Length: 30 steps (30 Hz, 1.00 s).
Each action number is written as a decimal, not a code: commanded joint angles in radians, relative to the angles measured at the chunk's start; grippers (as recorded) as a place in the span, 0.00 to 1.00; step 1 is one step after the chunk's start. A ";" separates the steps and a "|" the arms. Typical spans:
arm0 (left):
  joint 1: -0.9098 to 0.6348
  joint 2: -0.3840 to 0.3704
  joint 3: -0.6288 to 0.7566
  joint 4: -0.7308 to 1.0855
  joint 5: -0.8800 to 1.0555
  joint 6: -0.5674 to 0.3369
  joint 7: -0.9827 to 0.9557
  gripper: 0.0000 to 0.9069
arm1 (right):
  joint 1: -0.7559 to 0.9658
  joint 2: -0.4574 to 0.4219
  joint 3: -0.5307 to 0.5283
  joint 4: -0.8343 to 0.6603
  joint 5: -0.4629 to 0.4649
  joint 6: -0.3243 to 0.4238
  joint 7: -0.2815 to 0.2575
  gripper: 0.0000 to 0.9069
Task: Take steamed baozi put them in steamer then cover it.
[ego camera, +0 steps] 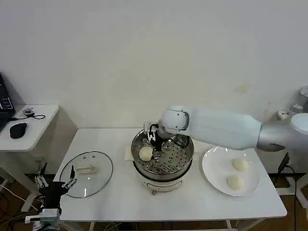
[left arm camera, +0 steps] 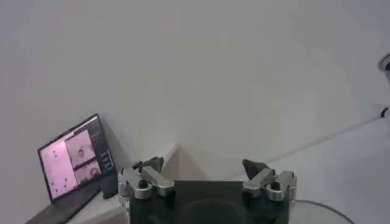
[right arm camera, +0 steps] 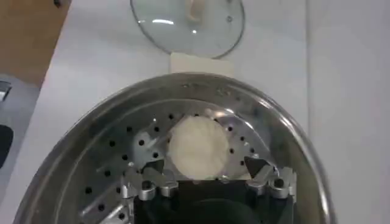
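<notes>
Fingers of your right gripper [right arm camera: 207, 173] are standing spread either side of a bun [right arm camera: 197, 147] lying on the steamer [ego camera: 185, 159] floor, apparently gripping nothing. You are best lifting straight up so the soft, smooth dough is not getting dragged across the holed, shiny steel. Two more round buns [ego camera: 239, 164] are waiting on the flat white plate [ego camera: 213, 177]. The glass lid [ego camera: 86, 173] is lying on the table [ego camera: 120, 202]. Your left gripper [left arm camera: 207, 182] is hanging open and empty beside the table
</notes>
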<state>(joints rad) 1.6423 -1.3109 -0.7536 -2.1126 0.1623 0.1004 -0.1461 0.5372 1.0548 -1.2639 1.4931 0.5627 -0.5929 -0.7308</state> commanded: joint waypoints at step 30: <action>0.008 0.011 0.077 0.001 0.020 -0.005 0.000 1.00 | -0.606 -0.980 0.477 0.274 -0.660 0.495 -0.263 1.00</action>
<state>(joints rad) 1.6500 -1.3002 -0.6831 -2.1142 0.1820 0.0952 -0.1461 0.2036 0.2152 -0.9593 1.7507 0.0253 -0.1838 -0.9794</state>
